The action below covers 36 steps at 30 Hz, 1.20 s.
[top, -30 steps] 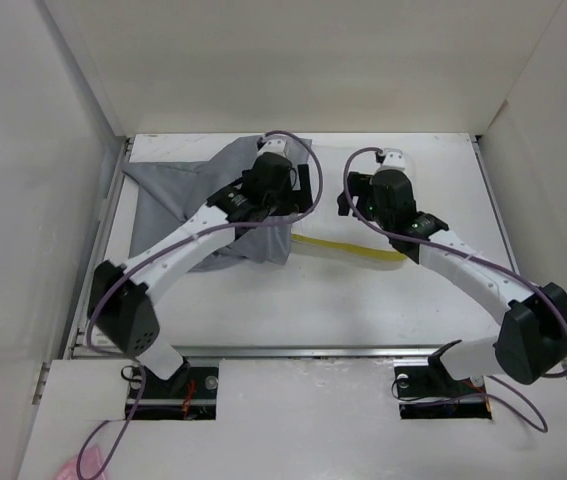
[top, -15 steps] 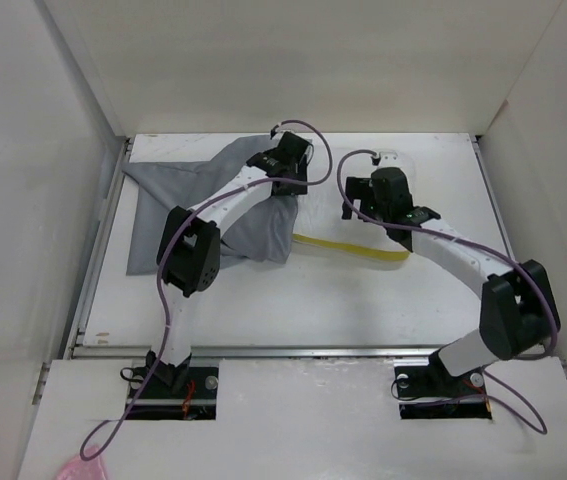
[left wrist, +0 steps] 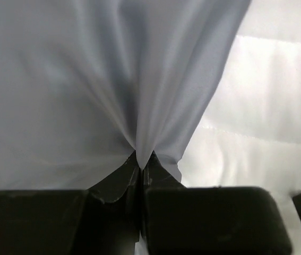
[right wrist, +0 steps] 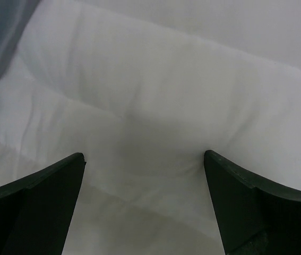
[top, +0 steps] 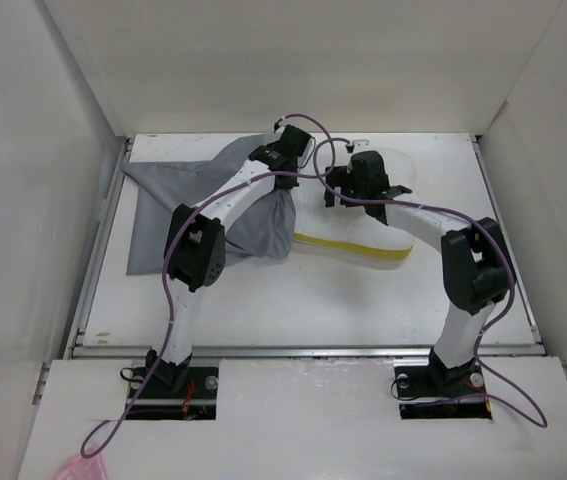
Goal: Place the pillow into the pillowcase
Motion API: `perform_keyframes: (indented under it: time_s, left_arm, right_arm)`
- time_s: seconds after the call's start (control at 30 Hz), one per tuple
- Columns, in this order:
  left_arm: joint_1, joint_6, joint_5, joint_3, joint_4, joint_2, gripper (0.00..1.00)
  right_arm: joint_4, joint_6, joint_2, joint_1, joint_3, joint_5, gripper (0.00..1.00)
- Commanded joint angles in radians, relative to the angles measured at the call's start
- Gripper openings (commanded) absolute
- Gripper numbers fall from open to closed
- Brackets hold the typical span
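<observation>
Now, the step: we judge it to be opening the mouth of the pillowcase (top: 173, 215) so the pillow (top: 335, 228) can be fed in. No part of the pillow looks to be inside yet.
Left claw (left wrist: 140, 166): pressed together on a fold of the grey cloth, which fans out from the pinch in tight pleats.
Right claw (right wrist: 145, 178): spread wide just over the white pillow, gripping nothing.
Pillow's place: flat on the table (top: 313, 305), right of centre. Its left end is touching or just beside the bunched edge of the pillowcase, and we cannot tell whether they overlap.
Pillowcase's place: spread over the far left of the table, its right side gathered up under the left claw.
Doing it well: we would lift only the top layer, because a pinch through both layers will not make an opening. The wrist view does not show us how many layers we hold. The right claw should take the pillow near its left end and slide it in low along the table.
Cloth: thin, limp and smooth grey fabric that creases sharply.
Pillow's feel: plump and soft, with faint seams and a yellow trim (top: 353, 251) along the near edge. We expect it to squash when gripped, so a deep bite helps.
</observation>
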<state>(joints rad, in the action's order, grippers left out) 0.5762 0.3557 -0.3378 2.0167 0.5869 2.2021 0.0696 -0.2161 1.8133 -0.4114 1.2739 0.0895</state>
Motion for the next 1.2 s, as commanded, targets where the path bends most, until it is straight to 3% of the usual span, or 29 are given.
perform_keyframes:
  time_s: [0.0, 0.1, 0.13, 0.17, 0.2, 0.27, 0.5, 0.7, 0.77, 0.97, 1.1, 1.13, 1.17]
  left_arm:
    - [-0.003, -0.055, 0.098, 0.034, -0.036, -0.041, 0.00]
    - [-0.003, -0.083, 0.221, -0.002, -0.082, -0.083, 0.00]
    - [0.010, -0.092, 0.246, -0.024, -0.108, -0.094, 0.00]
    - [0.022, -0.107, 0.269, -0.024, -0.117, -0.103, 0.00]
    - [0.022, -0.118, 0.308, -0.024, -0.118, -0.104, 0.00]
    - [0.046, -0.127, 0.335, -0.024, -0.139, -0.113, 0.00]
    - [0.057, -0.118, 0.641, 0.063, -0.186, -0.136, 0.00]
    - [0.131, -0.118, 0.753, 0.054, -0.252, -0.248, 0.00]
    - [0.155, -0.118, 0.754, 0.030, -0.252, -0.271, 0.00]
    - [0.212, -0.098, 0.804, -0.128, -0.312, -0.367, 0.00]
    - [0.212, -0.063, 0.746, -0.229, -0.326, -0.389, 0.00]
    - [0.212, -0.051, 0.715, -0.230, -0.312, -0.389, 0.08]
    - [0.212, -0.038, 0.698, -0.230, -0.299, -0.374, 0.27]
  right_arm:
    - [-0.060, 0.017, 0.079, 0.005, 0.068, -0.077, 0.98]
    - [-0.085, -0.002, 0.139, -0.004, 0.087, -0.137, 0.69]
    - [-0.099, -0.012, 0.139, -0.004, 0.087, -0.137, 0.38]
    - [-0.122, -0.012, 0.153, -0.013, 0.076, -0.146, 0.15]
    - [-0.122, -0.012, 0.153, -0.013, 0.076, -0.146, 0.00]
    - [-0.171, -0.012, 0.141, -0.013, 0.030, -0.188, 0.00]
    - [-0.575, -0.089, -0.162, -0.013, -0.233, -0.307, 0.00]
    - [-0.821, -0.239, -0.339, -0.013, -0.416, -0.303, 0.00]
    - [-0.931, -0.275, -0.339, -0.026, -0.482, -0.266, 0.00]
    - [-1.024, -0.328, -0.318, -0.070, -0.602, -0.010, 0.00]
    - [-0.940, -0.319, -0.279, -0.070, -0.582, 0.065, 0.00]
    - [-0.918, -0.309, -0.270, -0.070, -0.582, 0.065, 0.04]
    - [-0.903, -0.309, -0.270, -0.070, -0.573, 0.050, 0.17]
